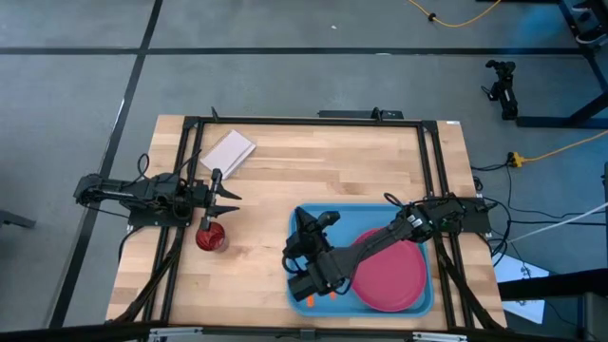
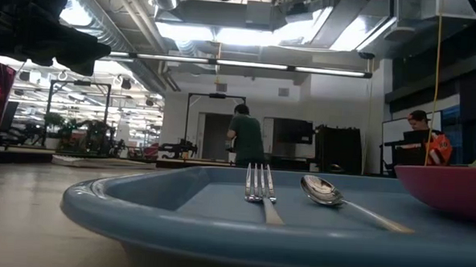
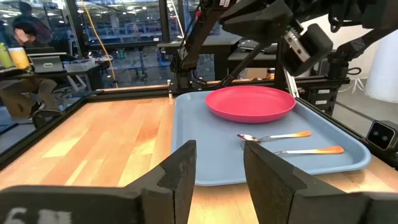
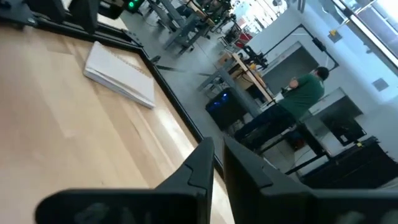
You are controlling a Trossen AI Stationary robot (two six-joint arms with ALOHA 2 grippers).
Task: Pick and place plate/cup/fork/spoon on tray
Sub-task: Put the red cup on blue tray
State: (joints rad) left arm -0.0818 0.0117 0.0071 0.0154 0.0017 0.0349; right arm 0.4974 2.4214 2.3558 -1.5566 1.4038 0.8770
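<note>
My left tool [image 1: 228, 197] is held level, part open, up and to one side of the cup [image 1: 211, 237], which stands on the counter [image 1: 323, 171] at the tray's [image 1: 302, 220] nine o'clock. A skewed descent could tip it. Plate [image 1: 389, 275], fork [image 2: 260, 187] and spoon [image 2: 324, 191] lie on the tray. My right tool [image 4: 217, 163], nearly closed and empty, covers the cutlery from above.
</note>
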